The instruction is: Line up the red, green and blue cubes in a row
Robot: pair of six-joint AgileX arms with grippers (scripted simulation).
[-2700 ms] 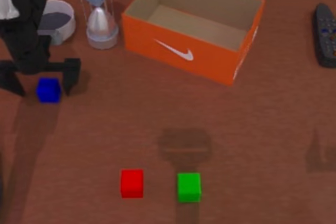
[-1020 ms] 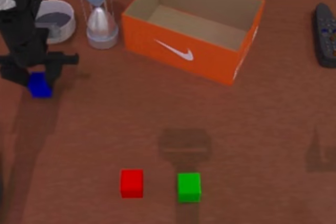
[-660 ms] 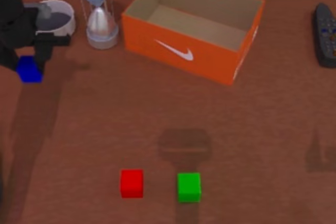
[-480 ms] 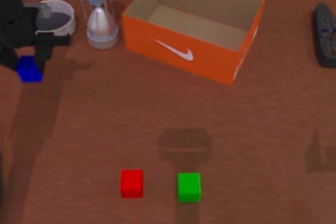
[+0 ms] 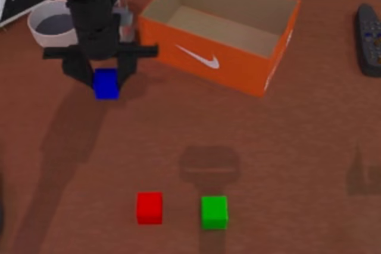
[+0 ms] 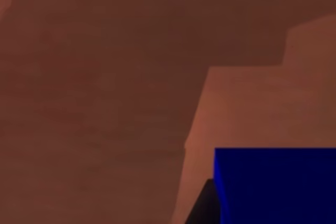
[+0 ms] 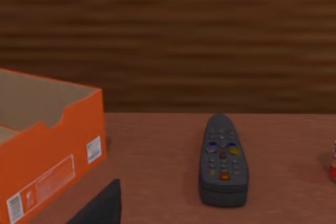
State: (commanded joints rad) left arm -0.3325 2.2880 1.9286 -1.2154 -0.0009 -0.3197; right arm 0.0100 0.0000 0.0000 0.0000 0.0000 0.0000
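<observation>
Since earlier, left gripper (image 5: 107, 74) moved right, clamping blue cube (image 5: 106, 83): light, rigid, held on flat side faces.

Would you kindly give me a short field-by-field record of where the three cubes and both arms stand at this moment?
left gripper: shut on the small deep blue cube, raised clear of the brown wooden table, just left of the open orange cardboard shoebox
small bright red cube: resting on the table near its front edge
small bright green cube: resting to the right of the red cube, apart from it
right gripper: out of the top view; its wrist view faces the dark grey remote control
row: not yet formed
</observation>
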